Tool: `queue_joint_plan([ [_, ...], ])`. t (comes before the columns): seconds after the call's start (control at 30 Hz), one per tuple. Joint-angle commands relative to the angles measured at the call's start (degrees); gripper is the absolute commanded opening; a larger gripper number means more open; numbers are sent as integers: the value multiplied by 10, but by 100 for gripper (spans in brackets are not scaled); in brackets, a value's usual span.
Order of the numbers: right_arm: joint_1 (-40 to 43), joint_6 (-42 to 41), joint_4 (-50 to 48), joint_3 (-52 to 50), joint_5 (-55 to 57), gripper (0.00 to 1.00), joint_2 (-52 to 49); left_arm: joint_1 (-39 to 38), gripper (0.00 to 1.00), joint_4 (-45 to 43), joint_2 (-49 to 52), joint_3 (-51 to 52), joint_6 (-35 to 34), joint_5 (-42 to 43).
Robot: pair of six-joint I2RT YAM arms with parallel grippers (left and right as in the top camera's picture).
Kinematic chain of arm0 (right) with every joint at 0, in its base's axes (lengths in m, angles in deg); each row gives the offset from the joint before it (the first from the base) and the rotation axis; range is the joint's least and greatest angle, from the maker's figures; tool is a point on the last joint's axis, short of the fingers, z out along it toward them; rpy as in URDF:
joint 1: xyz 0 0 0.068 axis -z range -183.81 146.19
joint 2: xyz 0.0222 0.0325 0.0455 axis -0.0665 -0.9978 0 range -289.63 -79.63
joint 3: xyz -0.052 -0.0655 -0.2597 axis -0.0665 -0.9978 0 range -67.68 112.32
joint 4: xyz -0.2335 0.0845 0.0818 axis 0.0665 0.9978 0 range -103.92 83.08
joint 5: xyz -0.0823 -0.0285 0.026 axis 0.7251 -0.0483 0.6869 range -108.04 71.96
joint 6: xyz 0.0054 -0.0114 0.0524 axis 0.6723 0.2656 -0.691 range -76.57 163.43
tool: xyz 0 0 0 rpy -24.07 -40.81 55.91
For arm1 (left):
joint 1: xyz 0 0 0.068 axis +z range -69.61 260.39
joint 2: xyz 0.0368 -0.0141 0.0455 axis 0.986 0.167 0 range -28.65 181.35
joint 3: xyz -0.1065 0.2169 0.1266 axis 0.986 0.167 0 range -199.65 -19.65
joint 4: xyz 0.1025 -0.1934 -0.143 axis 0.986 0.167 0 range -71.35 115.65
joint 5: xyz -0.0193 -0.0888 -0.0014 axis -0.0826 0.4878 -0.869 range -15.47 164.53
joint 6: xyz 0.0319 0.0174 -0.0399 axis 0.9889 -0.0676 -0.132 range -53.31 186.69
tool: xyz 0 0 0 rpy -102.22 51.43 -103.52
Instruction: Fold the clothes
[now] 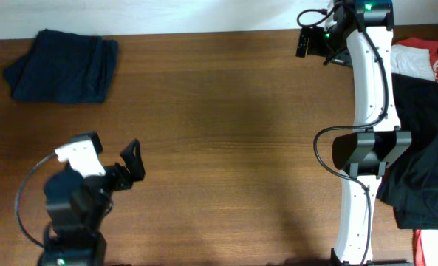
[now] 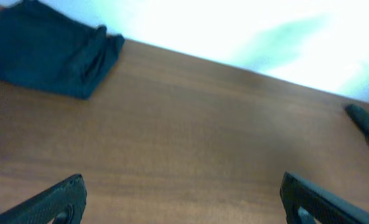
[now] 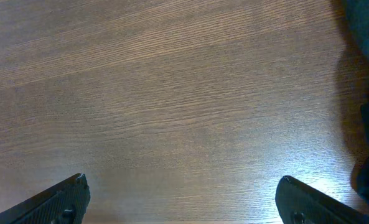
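The folded dark navy garment [image 1: 60, 65] lies flat at the table's far left corner; it also shows at the upper left of the left wrist view [image 2: 47, 53]. A black garment [image 1: 425, 148] lies crumpled at the right edge, partly under my right arm, and its edge shows in the right wrist view [image 3: 366, 50]. A red-and-white garment [image 1: 419, 59] lies behind it. My left gripper [image 1: 134, 162] [image 2: 181, 190] is open and empty over bare wood at the near left. My right gripper [image 1: 306, 41] [image 3: 181, 190] is open and empty over bare wood at the far right.
The brown wooden table [image 1: 219, 133] meets a white wall along its far edge. A bit of red cloth [image 1: 433, 247] lies at the near right corner. My right arm [image 1: 370, 148] stretches from the near edge to the far edge.
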Motion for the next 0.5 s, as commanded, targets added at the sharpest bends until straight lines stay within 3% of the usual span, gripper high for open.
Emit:
queue_joint_plan([
  [0.0, -1, -3, 0, 4, 7, 99, 5, -3, 99, -70, -100, 119, 5, 7],
  [0.17, -1, -3, 0, 4, 7, 99, 5, -3, 99, -161, -257, 262, 49, -15],
  [0.27, -1, -3, 0, 4, 7, 99, 5, -7, 99, -173, -326, 311, 48, -46],
  [0.47, -1, -3, 0, 4, 7, 99, 5, -8, 99, -186, -360, 362, 49, -78],
])
